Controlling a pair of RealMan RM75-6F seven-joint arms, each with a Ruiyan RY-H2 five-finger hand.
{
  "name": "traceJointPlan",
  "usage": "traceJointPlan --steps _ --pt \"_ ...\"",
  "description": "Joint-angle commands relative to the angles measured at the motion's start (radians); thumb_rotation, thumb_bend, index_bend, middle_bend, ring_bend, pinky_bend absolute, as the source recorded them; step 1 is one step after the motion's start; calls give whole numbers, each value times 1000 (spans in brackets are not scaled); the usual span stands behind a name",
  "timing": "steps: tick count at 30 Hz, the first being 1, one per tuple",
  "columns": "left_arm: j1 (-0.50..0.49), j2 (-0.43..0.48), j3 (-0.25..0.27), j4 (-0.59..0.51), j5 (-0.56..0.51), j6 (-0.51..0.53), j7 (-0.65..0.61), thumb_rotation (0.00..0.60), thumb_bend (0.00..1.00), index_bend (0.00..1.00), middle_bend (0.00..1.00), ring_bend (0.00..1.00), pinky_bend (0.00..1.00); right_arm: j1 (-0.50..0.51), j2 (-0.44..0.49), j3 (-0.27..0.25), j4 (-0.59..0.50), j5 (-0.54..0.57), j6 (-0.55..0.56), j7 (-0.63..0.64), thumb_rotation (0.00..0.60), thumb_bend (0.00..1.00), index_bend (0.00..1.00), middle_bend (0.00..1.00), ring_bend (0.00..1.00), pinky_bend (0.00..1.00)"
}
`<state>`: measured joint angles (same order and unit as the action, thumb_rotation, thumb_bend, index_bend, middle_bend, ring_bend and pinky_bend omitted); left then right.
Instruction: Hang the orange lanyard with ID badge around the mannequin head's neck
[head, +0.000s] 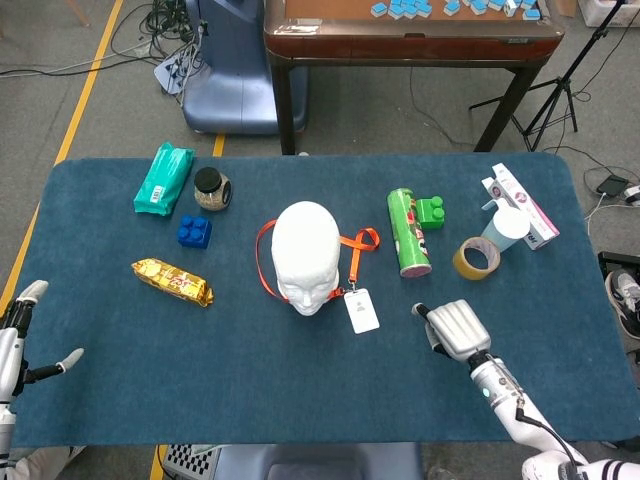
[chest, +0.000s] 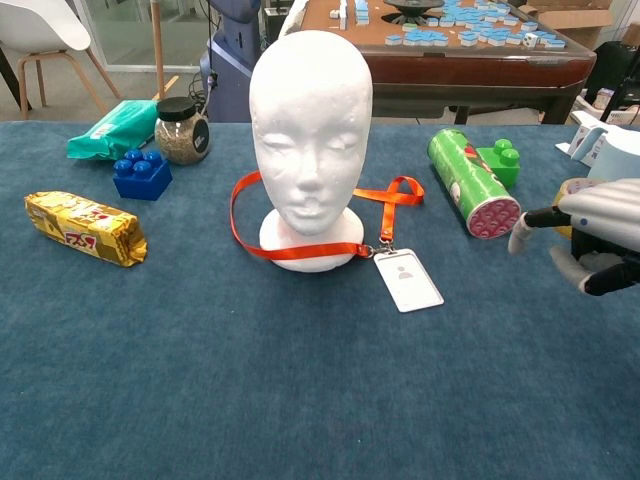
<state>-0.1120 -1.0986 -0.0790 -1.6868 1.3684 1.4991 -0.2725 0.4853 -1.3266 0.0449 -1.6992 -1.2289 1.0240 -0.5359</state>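
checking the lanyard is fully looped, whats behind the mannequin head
The orange lanyard runs round both sides of the mannequin head at its base. Behind it, the strap is hidden in both views.

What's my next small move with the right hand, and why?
Probably reach the right hand down to the ID badge and grasp it. The orange lanyard already loops around the base of the mannequin head, the ID badge lies flat beside it, and the hand holds nothing, so the job isn't done yet.

White mannequin head (head: 306, 255) mid-bench (head: 300, 390), orange lanyard (head: 264, 262) looped around its base, ID badge (head: 361, 310) lying beside it, right hand (head: 452, 329) empty near the badge, left hand (head: 18, 335) spread at the bench's edge.
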Motion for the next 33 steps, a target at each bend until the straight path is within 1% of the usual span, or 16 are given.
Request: traceJointPlan --steps 1,5,13,22,30,33 --pt "9 6 3 -8 12 9 -6 600 136 95 70 27 113 42 -62 33 47 63 -33 -50 600 733 303 1000 1000 1000" --pt "20 24 10 -22 24 3 -39 600 137 101 71 27 113 75 -127 54 83 115 -41 -91 600 734 303 1000 1000 1000" --pt "35 38 5 -22 28 7 -56 600 136 101 71 27 113 150 -239 98 171 183 -58 -144 600 733 286 1000 1000 1000" --pt "49 44 11 -20 45 7 -68 600 137 110 71 27 113 232 -366 125 300 274 -86 -201 600 733 285 1000 1000 1000" --pt "56 43 17 -13 59 2 -77 600 136 123 71 28 113 276 -425 132 372 316 -110 -203 600 731 285 1000 1000 1000" --pt "58 43 20 -14 68 3 -77 600 136 128 71 27 113 281 -431 126 373 319 -110 -200 600 731 285 1000 1000 1000"
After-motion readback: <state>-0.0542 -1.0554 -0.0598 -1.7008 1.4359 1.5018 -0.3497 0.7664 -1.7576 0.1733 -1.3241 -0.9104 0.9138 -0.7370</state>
